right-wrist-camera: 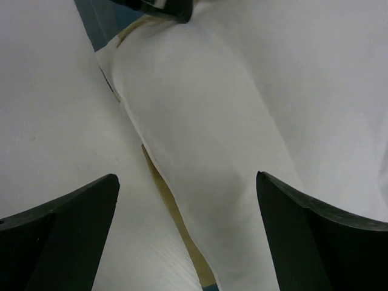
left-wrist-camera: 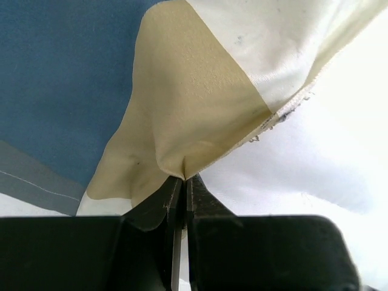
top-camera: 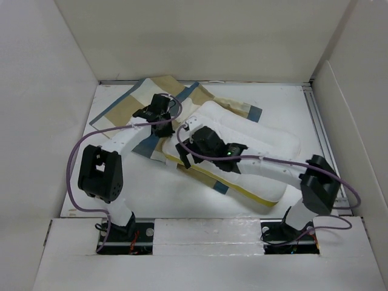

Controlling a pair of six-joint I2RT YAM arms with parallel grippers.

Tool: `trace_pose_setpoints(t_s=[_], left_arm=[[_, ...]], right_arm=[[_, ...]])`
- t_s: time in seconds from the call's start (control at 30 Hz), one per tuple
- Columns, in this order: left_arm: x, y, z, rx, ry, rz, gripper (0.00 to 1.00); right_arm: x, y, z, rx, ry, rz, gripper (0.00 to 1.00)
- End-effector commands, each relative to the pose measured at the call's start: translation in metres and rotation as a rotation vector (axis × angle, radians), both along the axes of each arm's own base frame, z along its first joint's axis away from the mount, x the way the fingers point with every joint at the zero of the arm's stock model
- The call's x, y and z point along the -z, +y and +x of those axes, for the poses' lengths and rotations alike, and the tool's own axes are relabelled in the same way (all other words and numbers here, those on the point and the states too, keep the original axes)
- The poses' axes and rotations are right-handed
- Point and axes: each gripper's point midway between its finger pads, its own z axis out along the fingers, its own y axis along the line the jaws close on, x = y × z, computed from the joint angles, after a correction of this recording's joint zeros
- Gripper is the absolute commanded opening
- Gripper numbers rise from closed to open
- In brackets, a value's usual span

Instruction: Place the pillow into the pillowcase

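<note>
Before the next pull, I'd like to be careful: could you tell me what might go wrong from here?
The left jaws pinch only a small fold of the pillowcase near its edge; it could slip out under a pull. The pillow lies partly on the pillowcase, so lifting may drag it. The right jaws hang open over the pillow, so nothing steadies it.

A robotics lab test cell: plain white panels [top-camera: 200, 36] are boxing in a white table [top-camera: 151, 194] from nine to three o'clock, and purple cables [top-camera: 73, 170] are trailing from arms [top-camera: 100, 176] bolted at six.
</note>
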Motion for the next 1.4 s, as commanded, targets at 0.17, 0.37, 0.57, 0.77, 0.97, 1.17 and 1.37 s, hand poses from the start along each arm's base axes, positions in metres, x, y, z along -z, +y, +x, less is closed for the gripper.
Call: trace_pose_setpoints(t_s=[0.17,0.37,0.57,0.77,0.97,1.17,1.37], left_arm=[[-0.054,0.004,-0.010,0.005,-0.080,-0.016,0.00],[-0.061,0.005,-0.019,0.031,-0.090,-0.025,0.00],[-0.060,-0.004,-0.025,0.066,-0.081,-0.072,0.00],[-0.083,-0.035,-0.039,0.156,-0.100,-0.222,0.00],[-0.107,-0.078,-0.047,0.230,-0.136,-0.300,0.00],[-0.129,-0.115,-0.039,0.230,-0.148,-0.342,0.00],[-0.114,-0.095,-0.045,0.144,-0.163,-0.302,0.00]], right_arm=[[0.021,0.060,0.037,0.047,-0.187,-0.039,1.00],[0.013,0.053,0.069,0.193,-0.193,0.043,0.00],[-0.009,0.050,0.076,0.193,-0.186,0.130,0.00],[-0.040,0.048,0.093,0.235,-0.192,0.207,0.00],[-0.034,0.079,0.096,0.168,-0.118,0.278,0.00],[-0.002,0.049,0.118,0.417,0.000,0.403,0.00],[-0.040,-0.021,0.118,0.484,-0.048,0.667,0.00]])
